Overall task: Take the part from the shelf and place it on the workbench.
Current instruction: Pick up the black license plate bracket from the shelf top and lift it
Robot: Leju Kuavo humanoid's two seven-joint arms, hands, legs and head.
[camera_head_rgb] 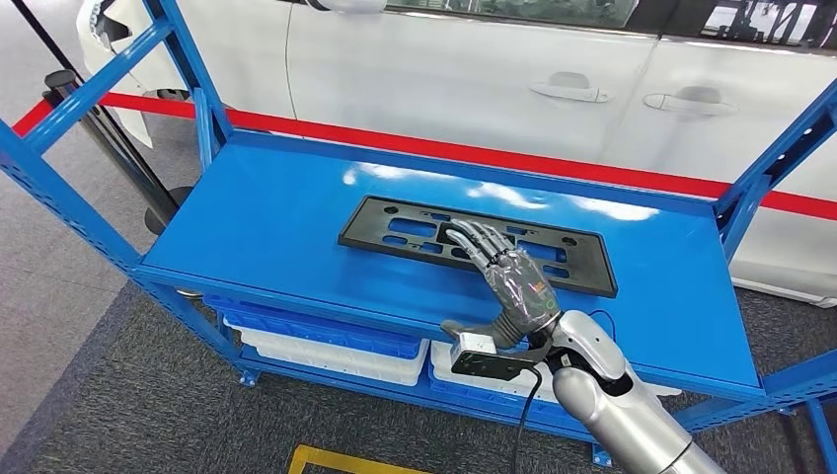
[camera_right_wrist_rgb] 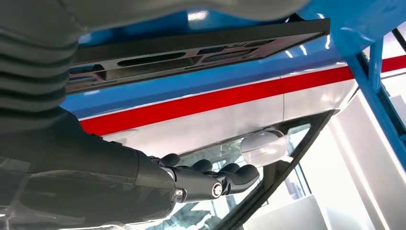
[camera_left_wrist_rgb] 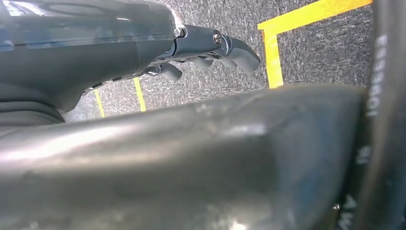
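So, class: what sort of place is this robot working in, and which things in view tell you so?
Probably a car workshop or factory floor. A blue steel shelf holds a flat black part, a white car stands behind a red barrier, and yellow lines mark the grey floor. The right hand reaches over the part.

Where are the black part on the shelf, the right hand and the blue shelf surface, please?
black part (camera_head_rgb: 395, 223): head view, its left half.
right hand (camera_head_rgb: 513, 281): head view, back of the hand.
blue shelf surface (camera_head_rgb: 266, 212): head view, bare area left of the part.
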